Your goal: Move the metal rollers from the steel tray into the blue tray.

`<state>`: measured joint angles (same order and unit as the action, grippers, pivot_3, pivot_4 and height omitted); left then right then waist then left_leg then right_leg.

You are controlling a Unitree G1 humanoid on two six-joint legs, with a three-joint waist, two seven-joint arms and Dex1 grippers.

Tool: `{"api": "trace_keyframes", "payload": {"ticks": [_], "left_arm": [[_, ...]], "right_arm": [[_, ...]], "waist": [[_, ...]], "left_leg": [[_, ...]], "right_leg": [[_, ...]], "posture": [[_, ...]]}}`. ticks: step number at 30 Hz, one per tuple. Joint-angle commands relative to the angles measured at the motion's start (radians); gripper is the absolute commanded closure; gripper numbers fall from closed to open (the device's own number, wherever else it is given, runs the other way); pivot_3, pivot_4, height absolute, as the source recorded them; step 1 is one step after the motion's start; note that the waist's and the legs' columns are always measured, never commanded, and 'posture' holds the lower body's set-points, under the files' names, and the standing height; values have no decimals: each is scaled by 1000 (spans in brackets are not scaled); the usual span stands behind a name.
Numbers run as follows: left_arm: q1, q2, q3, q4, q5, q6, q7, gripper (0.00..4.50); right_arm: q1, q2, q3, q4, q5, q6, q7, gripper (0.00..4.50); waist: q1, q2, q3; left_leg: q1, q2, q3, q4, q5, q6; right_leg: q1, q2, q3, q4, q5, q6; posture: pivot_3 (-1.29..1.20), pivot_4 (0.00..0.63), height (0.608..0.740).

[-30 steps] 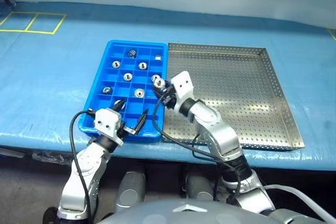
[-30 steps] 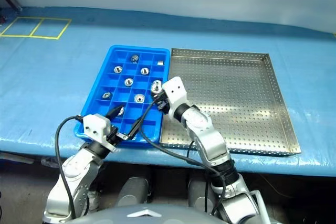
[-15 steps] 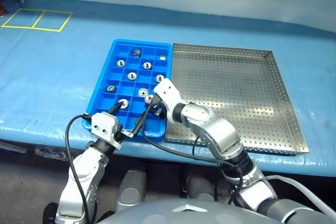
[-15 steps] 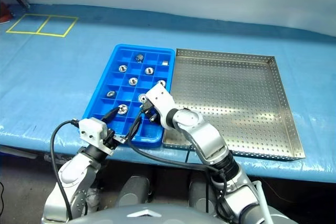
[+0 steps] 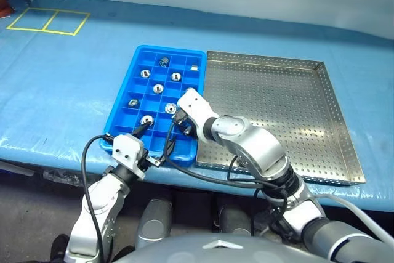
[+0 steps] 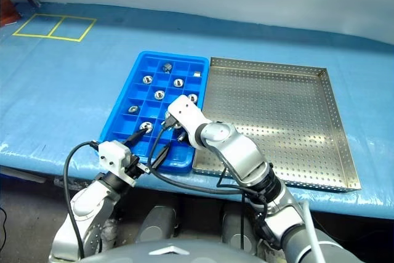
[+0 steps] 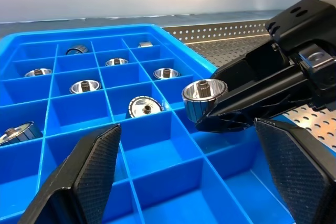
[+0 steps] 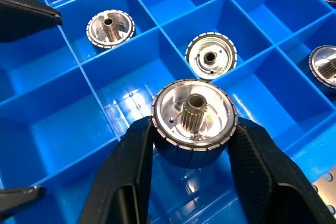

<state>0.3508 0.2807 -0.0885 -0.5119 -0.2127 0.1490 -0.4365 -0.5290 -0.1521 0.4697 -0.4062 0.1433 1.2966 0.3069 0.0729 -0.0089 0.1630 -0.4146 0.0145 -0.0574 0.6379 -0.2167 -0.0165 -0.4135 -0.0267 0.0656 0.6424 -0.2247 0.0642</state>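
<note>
Right wrist view looks down the right hand [image 8: 191,145], whose two black fingers [image 8: 128,171] press on either side of a metal roller [image 8: 193,115], a shiny ribbed cylinder with a small toothed hub at its centre; the roller sits between the fingers, raised above an empty compartment of the blue tray [image 8: 63,124]. Just beyond it, two neighbouring compartments each hold another roller [image 8: 211,56] lying flat, one further along [image 8: 110,27]. From the left wrist view, the same held roller [image 7: 203,98] hangs over the tray's near rows, with several filled compartments behind it. The left hand [image 5: 155,141] hovers at the near edge of the blue tray [image 6: 123,115], released, its fingers [image 7: 86,174] spread wide and grasping nothing. In the head views the right hand [image 5: 180,121] reaches across from the right over the tray's near right part. About eight rollers lie in separate compartments of the tray, mostly in its far and middle rows. The steel tray [image 5: 320,121] lies touching the blue tray's right side, its perforated floor bare of rollers. Both trays rest on the bench [image 5: 55,84] with its light blue cover; yellow tape squares [image 5: 46,21] mark its far left corner.
</note>
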Motion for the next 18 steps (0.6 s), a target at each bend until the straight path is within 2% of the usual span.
{"api": "trace_keyframes", "payload": {"ticks": [1, 5, 12, 14, 18], "left_arm": [[2, 14, -11, -10, -22, 9, -23, 0], [-4, 33, -16, -8, -28, 26, -51, 0], [-45, 62, -35, 62, -42, 14, -121, 0], [-63, 69, -44, 92, -38, 2, -144, 0], [-98, 77, -58, 144, -28, -23, -178, 0]], "right_arm": [[15, -12, -22, -1, -15, 7, -31, 1210], [37, -13, -42, -16, -29, -3, -67, 10], [152, -26, -198, -142, -34, 13, -126, 10], [196, -44, -257, -193, -35, 27, -138, 10], [272, -94, -339, -292, -29, 122, -140, 10]], "waist": [[1, 0, 0], [0, 0, 0], [-6, 0, -1], [-7, 4, -2], [-8, 6, -3]], "left_leg": [[0, 0, 0, 0, 0, 0], [0, 0, -1, 2, 0, 0], [0, -1, -1, 2, 0, 0], [0, -1, 0, 2, 0, 0], [0, -3, -1, 6, 0, 0]], "right_leg": [[0, 0, 0, 0, 0, 0], [-2, -1, -1, 0, 0, 0], [-2, -2, -1, -1, 0, 0], [-2, -2, -1, -1, 0, 0], [-1, -4, -1, -1, 0, 1]], "posture": [[229, 150, 740], [192, 150, 740], [125, 150, 740], [108, 150, 740], [72, 150, 740]]}}
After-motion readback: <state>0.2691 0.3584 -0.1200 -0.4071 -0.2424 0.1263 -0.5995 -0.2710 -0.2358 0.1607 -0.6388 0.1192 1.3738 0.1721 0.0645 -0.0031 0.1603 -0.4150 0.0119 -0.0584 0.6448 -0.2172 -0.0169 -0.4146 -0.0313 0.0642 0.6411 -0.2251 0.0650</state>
